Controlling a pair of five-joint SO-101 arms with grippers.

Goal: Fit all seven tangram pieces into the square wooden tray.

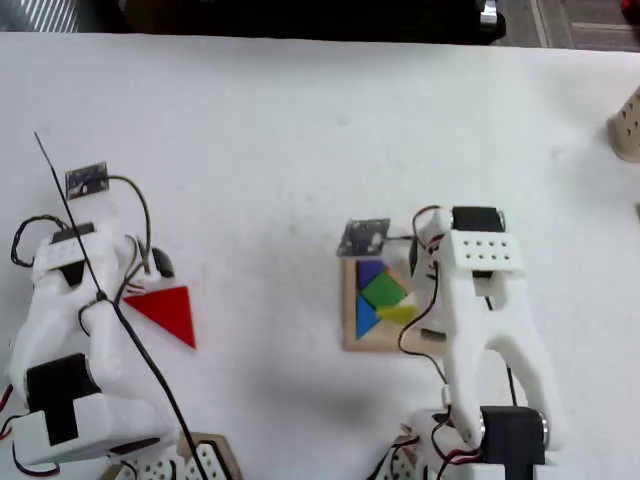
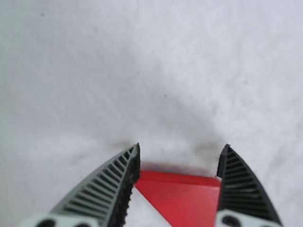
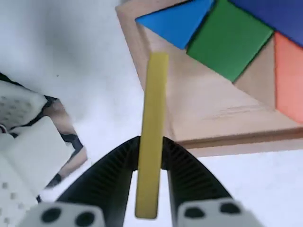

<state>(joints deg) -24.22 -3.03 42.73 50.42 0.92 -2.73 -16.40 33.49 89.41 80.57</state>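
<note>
High view: left gripper (image 2: 180, 158) is standing wide open astride the red triangle (image 1: 170, 310) near the desk's left edge. Right gripper (image 3: 151, 151) is pinching the yellow piece (image 3: 154, 94) edge-on over the rim of the wooden tray (image 1: 349, 300), probably risking it tipping outside or jamming against the green square (image 3: 229, 40).

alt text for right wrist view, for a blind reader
The right gripper is shut on a yellow piece held on edge over the wooden tray. Inside lie a blue triangle, a green square, a dark blue piece and an orange piece.
</note>
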